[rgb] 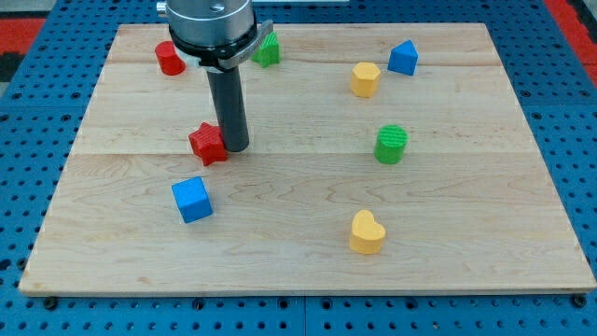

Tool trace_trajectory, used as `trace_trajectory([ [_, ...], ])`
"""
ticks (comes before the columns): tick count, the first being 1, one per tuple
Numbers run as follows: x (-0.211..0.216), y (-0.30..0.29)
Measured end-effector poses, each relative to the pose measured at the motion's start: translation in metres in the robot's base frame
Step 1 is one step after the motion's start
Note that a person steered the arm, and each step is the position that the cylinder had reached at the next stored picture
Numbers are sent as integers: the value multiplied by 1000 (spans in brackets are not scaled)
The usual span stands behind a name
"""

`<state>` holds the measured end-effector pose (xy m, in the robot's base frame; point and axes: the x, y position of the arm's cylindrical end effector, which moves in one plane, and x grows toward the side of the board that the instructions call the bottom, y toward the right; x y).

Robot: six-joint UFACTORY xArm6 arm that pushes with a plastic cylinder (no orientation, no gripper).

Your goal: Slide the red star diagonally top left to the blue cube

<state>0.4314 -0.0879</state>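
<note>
red star at 12 o'clock of blue cube | my tip touching star's 3 o'clock side; end effector is a bare rod, no jaws | likely light, rigid, may spin; push through centre.

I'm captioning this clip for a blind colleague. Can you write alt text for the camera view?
My tip rests against the right side of the red star, above the blue cube on a wooden board. Scattered around are a red cylinder, two green blocks, two yellow blocks and a blue block.
</note>
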Motion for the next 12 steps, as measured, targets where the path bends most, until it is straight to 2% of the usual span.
trace_trajectory([
  [2,0,-63],
  [3,0,-63],
  [5,47,-63],
  [7,51,-80],
  [8,46,-85],
  [12,-19,-96],
])
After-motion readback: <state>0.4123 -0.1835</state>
